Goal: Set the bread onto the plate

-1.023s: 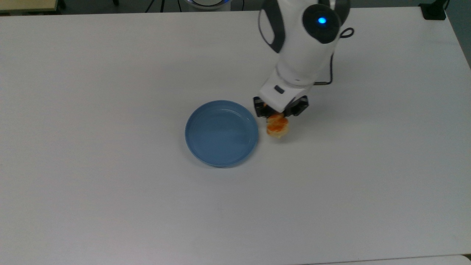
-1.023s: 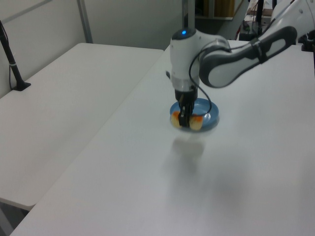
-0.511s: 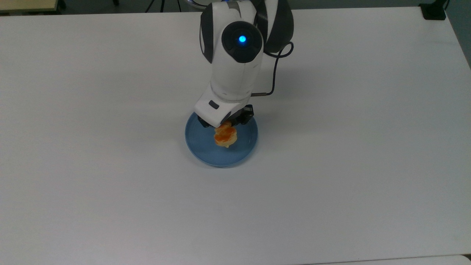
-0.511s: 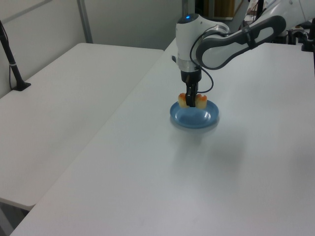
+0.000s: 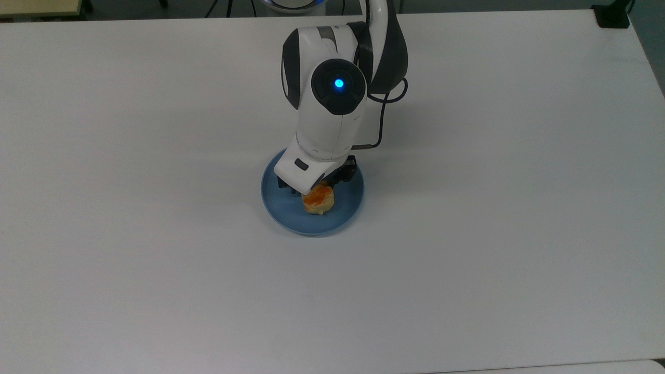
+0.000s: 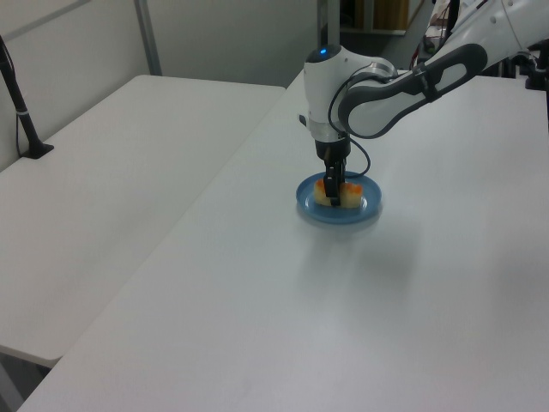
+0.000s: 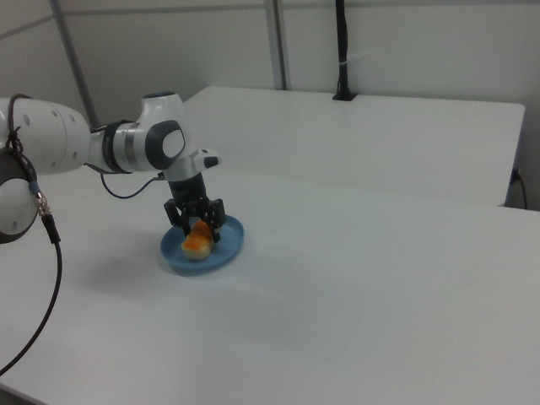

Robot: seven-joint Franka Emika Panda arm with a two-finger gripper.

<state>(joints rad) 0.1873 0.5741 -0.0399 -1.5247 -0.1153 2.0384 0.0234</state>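
Note:
The light-blue plate (image 5: 284, 209) lies near the middle of the white table. The bread (image 5: 319, 201), pale tan with an orange-brown top, sits low inside the plate, at or just above its floor. My gripper (image 5: 315, 190) points straight down over the plate, opening to let go of the bread, with the white hand covering the loaf's far end in the top view. In the left view the dark fingers (image 6: 332, 184) cross the middle of the bread (image 6: 346, 194) above the plate (image 6: 365, 204). The right view has the gripper (image 7: 201, 226), the bread (image 7: 196, 245) and the plate (image 7: 229, 241).
Open white table (image 5: 493, 234) spreads on all sides of the plate. A black clamp (image 5: 613, 15) sits at the far right corner in the top view. A second white table (image 6: 111, 163) with a black pole (image 6: 19, 107) stands at the left view's left.
My gripper carried the bread from the tabletop at the top view's right of the plate to over the plate, then lowered it into the plate.

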